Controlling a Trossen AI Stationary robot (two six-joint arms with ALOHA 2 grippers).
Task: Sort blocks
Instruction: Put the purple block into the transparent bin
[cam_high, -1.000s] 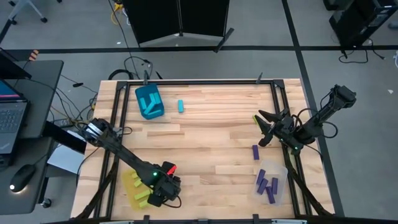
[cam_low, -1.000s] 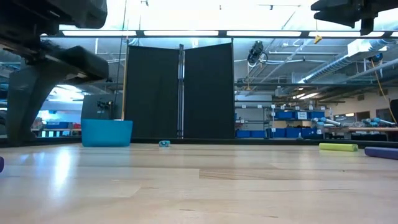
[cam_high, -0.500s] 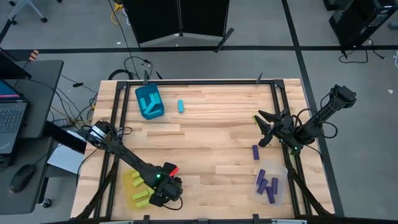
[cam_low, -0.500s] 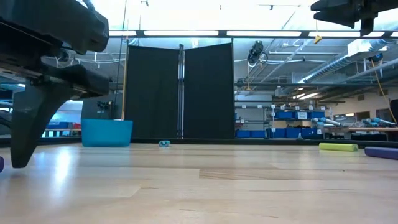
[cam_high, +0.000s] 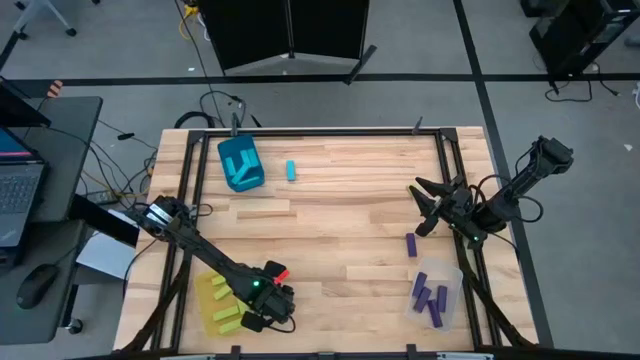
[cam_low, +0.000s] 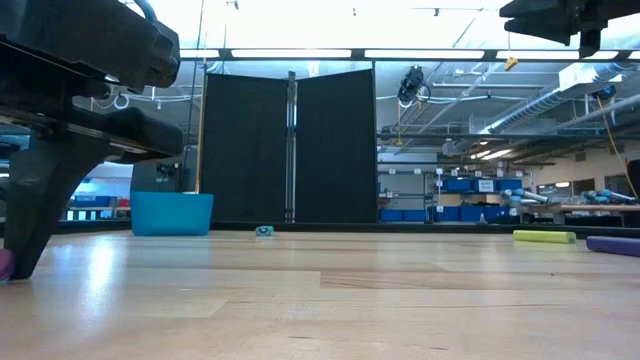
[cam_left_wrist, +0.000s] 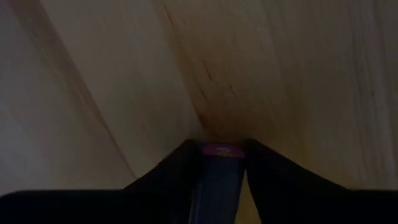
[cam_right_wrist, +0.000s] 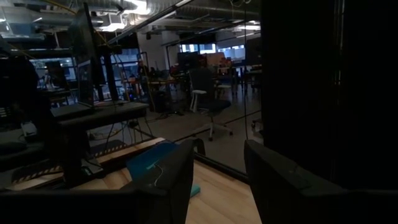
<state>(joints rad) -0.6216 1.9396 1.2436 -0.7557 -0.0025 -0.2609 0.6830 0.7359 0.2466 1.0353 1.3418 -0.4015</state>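
high: left gripper (cam_high: 262, 305) low on table (cam_high: 330, 210), just beside yellow bin (cam_high: 215, 300); right gripper (cam_high: 428, 208) fingers spread, holding nothing, purple block (cam_high: 411, 245) just below it | low: left gripper's finger tip meets purple block (cam_low: 4, 263) | left wrist: fingers clamp purple block (cam_left_wrist: 219, 168) between them

Purple blocks: one bar (cam_left_wrist: 219, 163) lies pinched between the fingers of the left gripper (cam_high: 272, 303) at the table's near edge; one (cam_high: 411, 245) lies flat just in front of the right gripper (cam_high: 428, 207); four more (cam_high: 429, 293) lie side by side beyond it, toward the near right corner. Lime yellow-green blocks: several bars (cam_high: 220, 303) lie flat close beside the left gripper; one (cam_low: 544, 237) lies near the right gripper. Cyan-blue blocks: one bar (cam_high: 291, 171) lies flat, well apart from both grippers, with further bars (cam_high: 238, 164) heaped in a bin just beside it.
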